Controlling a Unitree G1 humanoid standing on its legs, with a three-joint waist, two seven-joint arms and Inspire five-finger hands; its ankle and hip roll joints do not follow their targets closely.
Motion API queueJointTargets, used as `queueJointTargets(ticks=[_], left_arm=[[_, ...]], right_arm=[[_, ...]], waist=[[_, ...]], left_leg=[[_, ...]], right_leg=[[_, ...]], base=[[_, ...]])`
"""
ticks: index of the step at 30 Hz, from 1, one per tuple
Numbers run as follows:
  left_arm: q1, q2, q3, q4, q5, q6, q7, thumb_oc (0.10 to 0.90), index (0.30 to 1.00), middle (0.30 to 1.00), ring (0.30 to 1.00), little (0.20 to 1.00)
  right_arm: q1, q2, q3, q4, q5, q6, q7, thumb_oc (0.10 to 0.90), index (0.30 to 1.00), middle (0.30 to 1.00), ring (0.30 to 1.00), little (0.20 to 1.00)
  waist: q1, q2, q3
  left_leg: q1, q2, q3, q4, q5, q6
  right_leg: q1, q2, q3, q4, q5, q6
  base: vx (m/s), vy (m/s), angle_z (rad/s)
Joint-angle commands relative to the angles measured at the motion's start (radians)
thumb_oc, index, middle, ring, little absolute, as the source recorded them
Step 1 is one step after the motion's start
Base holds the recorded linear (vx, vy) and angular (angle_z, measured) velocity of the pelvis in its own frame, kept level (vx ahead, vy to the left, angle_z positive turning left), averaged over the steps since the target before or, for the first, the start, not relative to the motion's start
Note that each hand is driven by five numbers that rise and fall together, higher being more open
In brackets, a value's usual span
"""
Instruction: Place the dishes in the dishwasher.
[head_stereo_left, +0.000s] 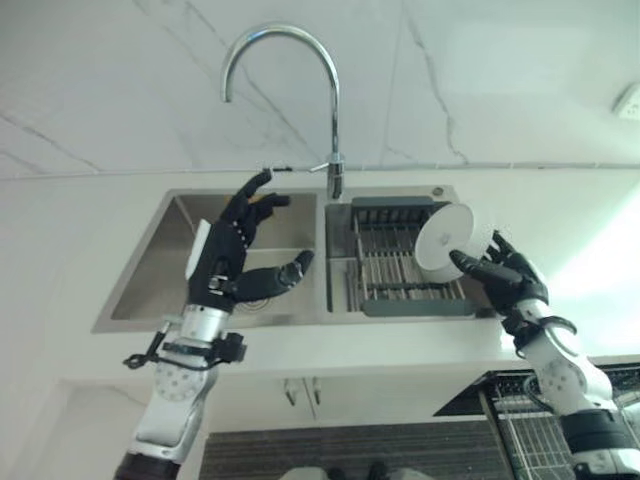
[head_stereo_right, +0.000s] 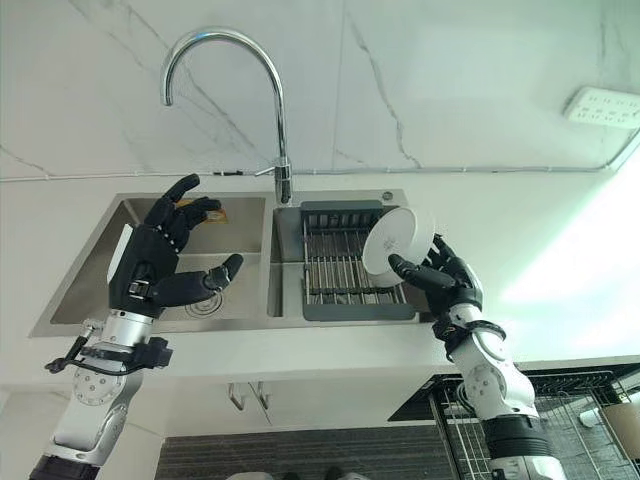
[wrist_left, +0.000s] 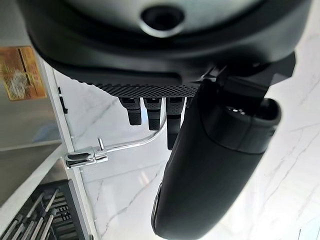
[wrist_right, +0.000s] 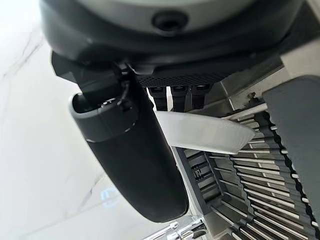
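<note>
Over the left basin of the sink (head_stereo_left: 150, 270), my left robot hand (head_stereo_left: 228, 262) hovers with fingers spread, empty. Behind the divider stands the curved faucet (head_stereo_left: 333, 110). Right basin holds a grey drying rack (head_stereo_left: 390, 262). At that rack's right edge, my right robot hand (head_stereo_left: 505, 277), not yet gripping, has a white plate (head_stereo_left: 445, 238), tilted on edge, between thumb and fingers.

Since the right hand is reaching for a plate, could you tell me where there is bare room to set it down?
The counter right of the sink is bare. The right hand is open around the plate in the drying rack, whose other bars show free. The left basin lies under the open left hand.
</note>
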Motion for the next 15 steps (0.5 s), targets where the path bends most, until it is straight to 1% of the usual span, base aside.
queueJointTargets(ticks=[1,6,15], left_arm=[[-0.094,0.067,-0.003,-0.085,-0.047,-0.081,0.03,0.8,0.9,0.9,0.9,0.9],[-0.094,0.073,-0.002,-0.083,-0.054,-0.077,0.031,0.8,0.9,0.9,0.9,0.9],[-0.096,0.079,-0.013,-0.078,-0.06,-0.077,0.036,0.8,0.9,0.9,0.9,0.9]], right_arm=[[-0.169,-0.066,-0.018,0.036,0.044,-0.065,0.005,0.8,0.9,0.9,0.9,0.9],[-0.189,-0.077,-0.01,0.056,0.048,-0.056,-0.008,0.8,0.9,0.9,0.9,0.9],[-0.221,-0.088,-0.003,0.104,0.066,-0.065,-0.026,0.8,0.9,0.9,0.9,0.9]], waist=[[0.015,-0.034,-0.066],[0.02,-0.036,-0.064],[0.03,-0.039,-0.06]], left_leg=[[0.01,0.081,-0.021,0.027,-0.116,-0.11],[0.012,0.08,-0.022,0.027,-0.116,-0.11],[0.014,0.078,-0.025,0.027,-0.117,-0.11]], right_leg=[[0.095,-0.036,0.03,-0.053,-0.085,0.113],[0.098,-0.036,0.027,-0.053,-0.086,0.113],[0.103,-0.039,0.02,-0.053,-0.085,0.113]], base=[[0.0,0.012,0.07],[0.0,0.0,0.0],[0.0,0.001,0.0]])
